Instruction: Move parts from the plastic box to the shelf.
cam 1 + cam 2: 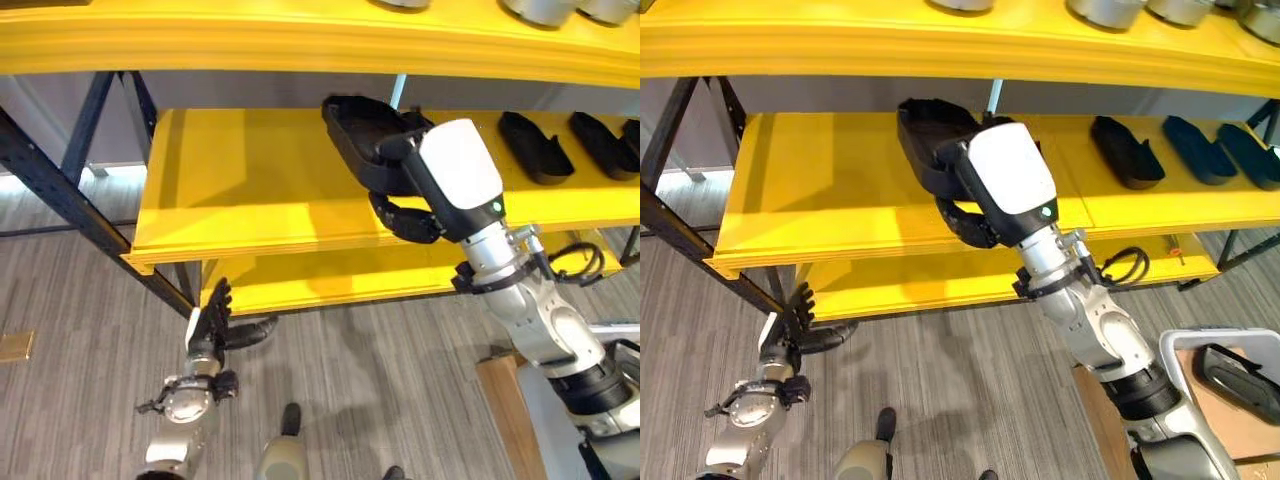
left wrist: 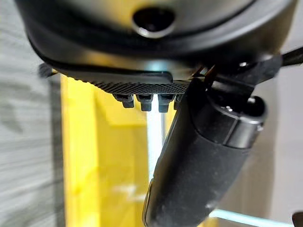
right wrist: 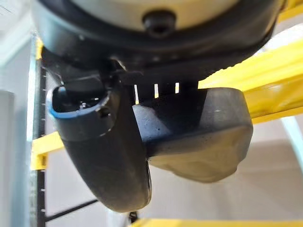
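The right hand reaches over the front of the yellow shelf's middle board with its fingers and thumb curled round a black moulded part. The part runs from the hand's grasp away toward the back of the shelf, its hollow side facing up; whether its underside touches the board cannot be told. In the right wrist view the same part shows as a dark, rounded block pressed between the thumb and the row of fingers.

Further along the same board, out past the right hand on its right side and well apart from it, lie three more black parts in a row, each on the yellow surface.

Below and to the right of the right arm, the corner of a grey plastic box shows with one black part inside.

The left hand hangs low before the shelf's bottom board, fingers straight and holding nothing.
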Robot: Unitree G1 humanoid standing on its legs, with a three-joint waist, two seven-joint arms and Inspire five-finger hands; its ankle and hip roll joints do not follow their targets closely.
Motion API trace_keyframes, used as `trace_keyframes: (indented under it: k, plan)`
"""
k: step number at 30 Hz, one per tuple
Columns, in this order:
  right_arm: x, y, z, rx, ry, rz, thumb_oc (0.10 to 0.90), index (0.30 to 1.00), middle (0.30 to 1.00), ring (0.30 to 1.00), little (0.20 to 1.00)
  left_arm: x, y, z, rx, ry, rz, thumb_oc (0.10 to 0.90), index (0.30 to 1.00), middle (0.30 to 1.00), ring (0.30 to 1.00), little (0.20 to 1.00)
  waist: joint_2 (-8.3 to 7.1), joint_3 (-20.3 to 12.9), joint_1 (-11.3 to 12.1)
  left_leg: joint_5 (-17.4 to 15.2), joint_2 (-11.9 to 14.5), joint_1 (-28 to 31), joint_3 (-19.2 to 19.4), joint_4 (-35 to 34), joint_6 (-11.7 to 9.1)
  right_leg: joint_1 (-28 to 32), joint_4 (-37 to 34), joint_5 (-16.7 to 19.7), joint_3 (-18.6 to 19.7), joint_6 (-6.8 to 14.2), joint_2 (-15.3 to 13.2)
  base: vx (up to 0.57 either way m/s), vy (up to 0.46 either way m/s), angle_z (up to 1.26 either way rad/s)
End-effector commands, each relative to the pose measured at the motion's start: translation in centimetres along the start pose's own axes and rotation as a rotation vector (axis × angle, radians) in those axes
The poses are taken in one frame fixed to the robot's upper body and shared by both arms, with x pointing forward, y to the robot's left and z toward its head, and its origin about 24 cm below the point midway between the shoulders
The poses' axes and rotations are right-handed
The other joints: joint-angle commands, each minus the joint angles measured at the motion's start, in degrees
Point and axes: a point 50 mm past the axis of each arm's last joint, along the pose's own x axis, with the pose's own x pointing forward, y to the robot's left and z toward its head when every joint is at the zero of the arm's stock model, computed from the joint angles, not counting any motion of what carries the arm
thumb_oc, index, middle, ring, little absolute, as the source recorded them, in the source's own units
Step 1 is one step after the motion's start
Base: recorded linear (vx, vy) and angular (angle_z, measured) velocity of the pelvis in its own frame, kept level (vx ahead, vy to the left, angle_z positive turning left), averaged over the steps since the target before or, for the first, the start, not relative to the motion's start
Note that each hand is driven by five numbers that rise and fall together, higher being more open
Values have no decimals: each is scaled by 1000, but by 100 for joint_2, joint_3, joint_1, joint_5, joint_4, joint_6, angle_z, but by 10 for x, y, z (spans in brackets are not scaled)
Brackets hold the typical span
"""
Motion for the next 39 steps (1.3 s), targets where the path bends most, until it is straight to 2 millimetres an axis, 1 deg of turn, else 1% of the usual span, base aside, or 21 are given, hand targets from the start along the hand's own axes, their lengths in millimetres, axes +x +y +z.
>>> trace_keyframes:
  k: [1,3,6,9,12,14,15,16,17,18,19,21,22,23,24,26,27,30,33,37,39]
  plan:
    - [33,-31,14,-23,-98,-215,400,300,300,300,300,-13,-2,13,46,-117,-42,900,1000,1000,1000,1000,-240,-859,-13,-302,220,-337,-156,197,89,120,454,-303,130,273,53,131,117,-20]
    - [37,-30,16,-26,-111,-204,400,300,300,300,300,-13,-1,14,52,-124,-41,900,1000,1000,1000,1000,-285,-836,22,-399,142,-309,-154,253,157,63,643,-137,111,309,-9,122,102,-2]
    - [39,-30,18,-17,-120,-200,400,300,300,300,300,-13,2,17,62,-135,-39,900,1000,1000,1000,1000,-320,-777,85,-557,17,-331,-279,399,250,-21,1015,94,137,357,-45,124,88,5]
    - [39,-31,17,-15,-119,-204,400,300,300,300,300,-11,2,21,80,-146,-51,900,1000,1000,1000,1000,-273,-702,112,-664,-110,-405,-480,569,389,-250,1595,325,237,313,-2,114,110,17]
    - [39,-29,18,-13,-122,-199,400,300,300,300,300,-11,0,20,99,-142,-75,900,1000,1000,1000,1000,-131,-630,124,-771,-278,-338,-667,656,532,-555,2595,656,290,281,28,134,170,47]
    - [42,-29,20,-10,-131,-198,400,300,300,300,300,-10,-2,21,108,-144,-93,900,1000,1000,1000,1000,53,-467,81,-752,-303,-306,-845,715,585,-919,3302,668,394,264,198,74,112,51]
    - [42,-28,19,-16,-130,-193,400,300,300,300,300,-11,-2,20,117,-137,-100,900,1000,1000,1000,1000,116,-431,76,-746,-310,-281,-914,695,593,-1020,3407,606,449,264,270,82,37,50]
    - [43,-27,19,-24,-130,-184,400,300,300,300,300,-12,-2,18,119,-132,-105,900,1000,1000,1000,1000,159,-426,101,-759,-312,-250,-942,673,585,-1096,3330,568,397,244,150,135,-28,61]
    - [44,-26,20,-23,-134,-177,400,300,300,300,300,-13,-2,18,113,-129,-112,900,1000,1000,1000,1000,205,-425,128,-810,-283,-179,-979,649,532,-1110,3015,350,297,178,-65,139,-90,59]
    - [45,-26,20,-23,-139,-176,400,300,300,300,300,-13,-2,19,107,-133,-112,900,1000,1000,1000,1000,242,-441,135,-791,-217,-169,-1040,617,452,-1060,2637,249,138,117,-243,167,-306,61]
    - [49,-29,22,-11,-150,-189,400,300,300,300,300,-14,1,20,93,-139,-102,900,1000,1000,1000,1000,272,-391,226,-877,-32,-170,-1141,648,205,-876,1137,342,-130,126,-711,139,-376,30]
    - [51,-31,25,-8,-164,-199,400,300,300,300,300,-14,4,19,92,-139,-90,900,1000,1000,1000,1000,193,-356,246,-949,131,-140,-1242,632,35,-789,228,904,-42,353,-898,144,-394,4]
    - [53,-33,28,-15,-176,-209,400,300,300,300,300,-13,4,20,94,-143,-78,900,1000,1000,1000,1000,125,-336,200,-998,223,-104,-1308,638,-36,-848,120,1075,162,451,-876,147,-305,0]
    - [50,-31,28,-6,-171,-206,400,300,300,300,300,-12,6,19,86,-139,-61,900,1000,1000,1000,1000,60,-338,224,-1022,236,-101,-1288,667,-96,-771,46,1027,194,495,-816,156,-285,22]
    - [50,-29,27,7,-157,-203,400,300,300,300,300,-14,8,19,75,-142,-53,900,1000,1000,1000,1000,-21,-354,256,-1001,260,-47,-1261,635,-144,-706,20,1104,43,584,-841,148,-244,29]
    - [49,-25,28,37,-153,-187,400,300,300,300,300,-16,7,16,57,-131,-45,900,1000,1000,1000,1000,-72,-442,234,-924,420,41,-1292,480,-247,-647,-16,881,-72,580,-666,153,-324,21]
    - [49,-24,29,63,-156,-186,400,300,300,300,300,-18,10,14,42,-123,-32,900,1000,1000,1000,1000,-46,-488,203,-843,596,55,-1354,395,-337,-598,-25,743,-143,528,-502,118,-332,14]
    - [48,-21,33,111,-165,-178,400,300,300,300,300,-23,14,9,31,-101,-22,900,1000,1000,1000,1000,88,-549,175,-649,948,101,-1435,156,-493,-460,-156,328,-314,389,-180,71,-269,10]
    - [48,-18,34,138,-169,-166,400,300,300,300,300,-27,11,4,23,-82,-33,900,1000,1000,1000,1000,233,-579,151,-359,1300,146,-1400,-162,-693,-391,-275,114,-453,302,87,35,-220,-12]
    - [50,-19,35,138,-181,-168,400,300,300,300,300,-30,7,0,10,-63,-57,900,1000,1000,1000,1000,402,-573,110,37,1600,165,-1347,-526,-939,-330,-384,-60,-590,214,344,11,-159,-1]
    - [52,-21,33,125,-182,-167,400,300,300,300,300,-31,4,-2,2,-56,-70,900,1000,1000,1000,1000,474,-573,91,176,1682,142,-1354,-662,-1019,-329,-405,-113,-664,185,422,-18,-106,12]
